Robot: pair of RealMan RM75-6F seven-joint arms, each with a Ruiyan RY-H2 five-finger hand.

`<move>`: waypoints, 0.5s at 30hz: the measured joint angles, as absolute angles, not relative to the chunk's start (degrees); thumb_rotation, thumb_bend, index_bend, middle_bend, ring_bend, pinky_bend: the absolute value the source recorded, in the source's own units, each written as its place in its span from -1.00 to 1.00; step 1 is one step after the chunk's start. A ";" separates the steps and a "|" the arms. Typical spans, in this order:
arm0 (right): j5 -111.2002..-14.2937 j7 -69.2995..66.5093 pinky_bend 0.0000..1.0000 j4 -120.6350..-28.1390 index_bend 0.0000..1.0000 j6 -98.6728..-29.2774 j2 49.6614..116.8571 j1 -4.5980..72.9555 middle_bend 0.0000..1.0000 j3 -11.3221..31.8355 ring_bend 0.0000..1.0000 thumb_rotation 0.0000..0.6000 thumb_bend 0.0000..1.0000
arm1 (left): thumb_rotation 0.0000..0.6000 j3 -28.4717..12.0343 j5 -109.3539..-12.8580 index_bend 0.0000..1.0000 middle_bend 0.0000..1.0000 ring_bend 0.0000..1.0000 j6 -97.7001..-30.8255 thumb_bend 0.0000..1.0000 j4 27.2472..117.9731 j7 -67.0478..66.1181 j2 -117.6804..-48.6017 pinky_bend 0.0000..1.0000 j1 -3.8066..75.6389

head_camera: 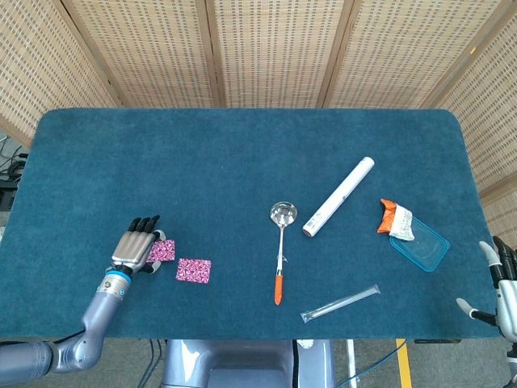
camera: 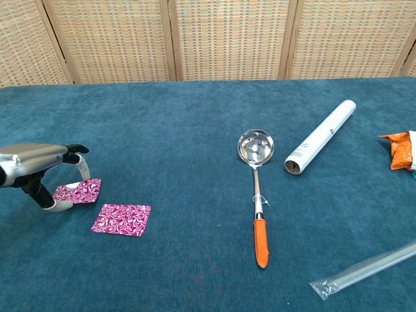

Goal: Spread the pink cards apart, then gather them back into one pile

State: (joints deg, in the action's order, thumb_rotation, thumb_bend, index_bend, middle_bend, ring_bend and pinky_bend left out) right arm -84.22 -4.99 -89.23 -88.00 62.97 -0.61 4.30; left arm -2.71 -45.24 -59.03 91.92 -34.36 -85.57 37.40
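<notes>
Two pink patterned cards lie near the table's front left. The free card [head_camera: 194, 270] [camera: 121, 219] lies flat on the cloth. The other card [head_camera: 164, 250] [camera: 79, 191] sits just to its left, under my left hand [head_camera: 136, 246] [camera: 32, 162], which pinches it between the thumb and a finger, low over the table. A narrow strip of cloth separates the two cards. My right hand [head_camera: 502, 295] hangs off the table's front right edge, with its fingers apart and nothing in them.
A steel ladle with an orange handle [head_camera: 280, 252] [camera: 256, 188] lies mid-table. A white roll [head_camera: 338, 196] [camera: 320, 137] lies right of it. An orange packet [head_camera: 393, 218] and a blue tray [head_camera: 424, 249] sit at the right. A clear plastic sleeve [head_camera: 339, 302] lies near the front.
</notes>
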 measured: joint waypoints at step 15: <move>-84.14 -4.72 -1.00 -89.37 -0.91 -87.77 63.01 -0.47 -0.98 4.33 -1.00 1.00 -1.00 | 0.88 -0.60 -52.49 -0.28 -1.00 -1.00 -57.26 -0.36 97.90 -35.01 -84.75 -1.00 38.99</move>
